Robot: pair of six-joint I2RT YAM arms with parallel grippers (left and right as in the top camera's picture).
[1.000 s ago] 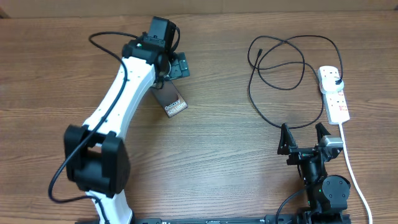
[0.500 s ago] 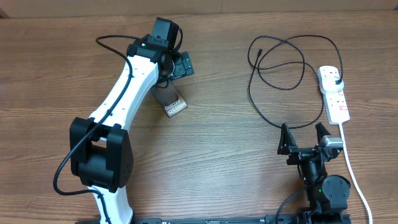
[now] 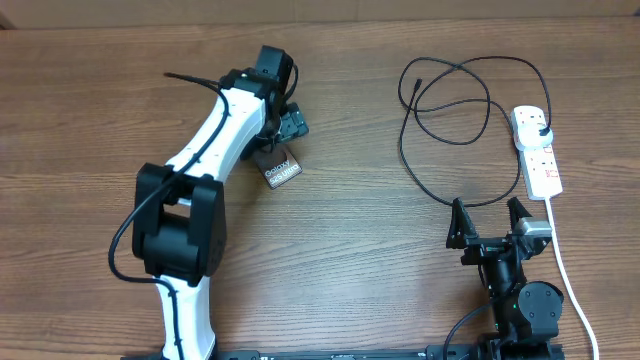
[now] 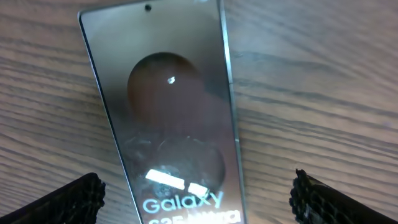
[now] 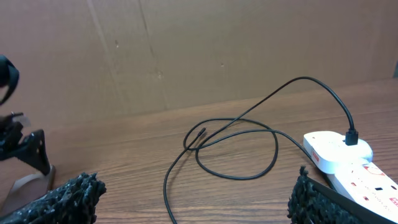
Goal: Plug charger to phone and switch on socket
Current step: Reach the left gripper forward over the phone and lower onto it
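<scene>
- The left gripper (image 3: 288, 125) has been brought closer over the phone (image 4: 168, 112), fingers spread wide, nothing held.
- The right gripper (image 3: 490, 213) is kept parted and unmoved, near the charger (image 3: 450, 95) loops.

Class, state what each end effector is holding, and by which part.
Nothing is held. The left end effector is open above the flat dark grey-brown phone; the right end effector is open too.
</scene>
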